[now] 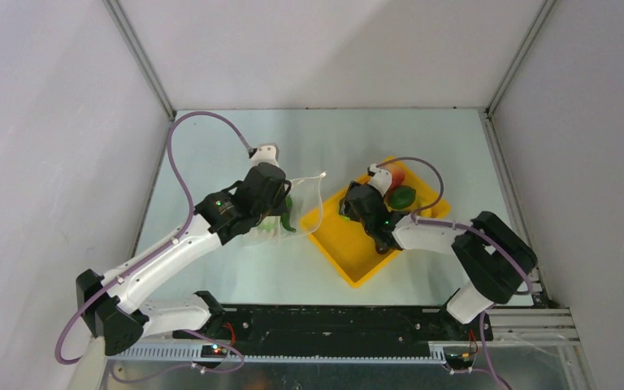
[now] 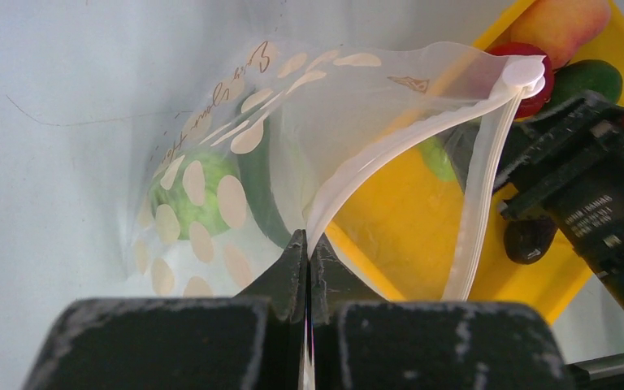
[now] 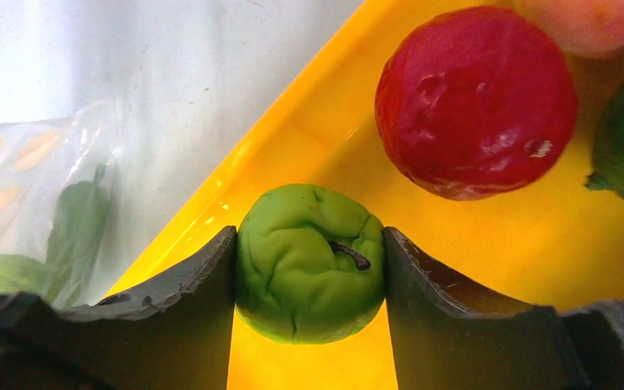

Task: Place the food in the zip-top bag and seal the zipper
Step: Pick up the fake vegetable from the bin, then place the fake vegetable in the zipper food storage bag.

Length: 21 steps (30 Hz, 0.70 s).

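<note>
green round fruit clamped in right hand (over tray), left hand pinching zip-top bag

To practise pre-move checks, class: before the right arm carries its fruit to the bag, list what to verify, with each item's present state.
1. Right pincer shut on green round fruit: ok.
2. Left pincer clamping zip-top bag edge: ok.
3. Zipper strips parted, mouth open: ok.
4. Fruit lifted clear of yellow tray: cannot tell.
5. Room left inside bag: ok.
</note>
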Motion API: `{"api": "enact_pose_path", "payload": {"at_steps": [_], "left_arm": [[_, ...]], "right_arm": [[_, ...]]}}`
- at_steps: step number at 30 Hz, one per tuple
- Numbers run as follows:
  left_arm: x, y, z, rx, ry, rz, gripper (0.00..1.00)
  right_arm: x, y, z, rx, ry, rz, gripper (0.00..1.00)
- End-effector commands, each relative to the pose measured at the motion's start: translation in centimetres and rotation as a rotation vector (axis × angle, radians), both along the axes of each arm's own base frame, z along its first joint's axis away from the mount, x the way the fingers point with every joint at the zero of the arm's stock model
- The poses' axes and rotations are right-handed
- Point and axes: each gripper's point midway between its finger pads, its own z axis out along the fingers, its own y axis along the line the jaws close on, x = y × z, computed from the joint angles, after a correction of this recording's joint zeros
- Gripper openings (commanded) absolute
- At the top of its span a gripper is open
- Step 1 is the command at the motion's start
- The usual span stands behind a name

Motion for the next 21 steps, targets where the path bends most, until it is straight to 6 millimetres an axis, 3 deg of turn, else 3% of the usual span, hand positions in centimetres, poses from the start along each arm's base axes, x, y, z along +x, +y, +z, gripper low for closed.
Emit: {"api": "enact_pose_path", "payload": {"at_steps": [1,7,11,13,17,21], "left_arm": [[0.5,-0.9,1.5,-0.054,-0.039,-0.003,0.00],[0.6,-1.2,1.4,-0.059,-0.036,-0.014,0.00],[0.6,-1.4,1.4,-0.063,-0.038,-0.021,0.00],[0.6,-1.4,1.3,-0.065,-0.037,-0.022,0.00],[0.6,-1.4,1.3,-0.065,-0.035,-0.023,0.00],[0.4,-1.3,1.2,-0.062,-0.033,-0.024,0.00]], "right_arm": [[-0.4,-0.9,5.9,-0.042,-0.126,-0.035,0.42],[-3.5,-0.8,14.8,-0.051,-0.327,0.068,0.41],[-6.1,1.7,20.0,0.022,-0.457,0.272,0.41],[-8.0,4.2,22.1,0.099,-0.519,0.440,0.41],[-10.0,6.9,23.5,0.114,-0.598,0.589,0.43],[-9.8,8.2,23.0,0.100,-0.599,0.608,0.47]]}}
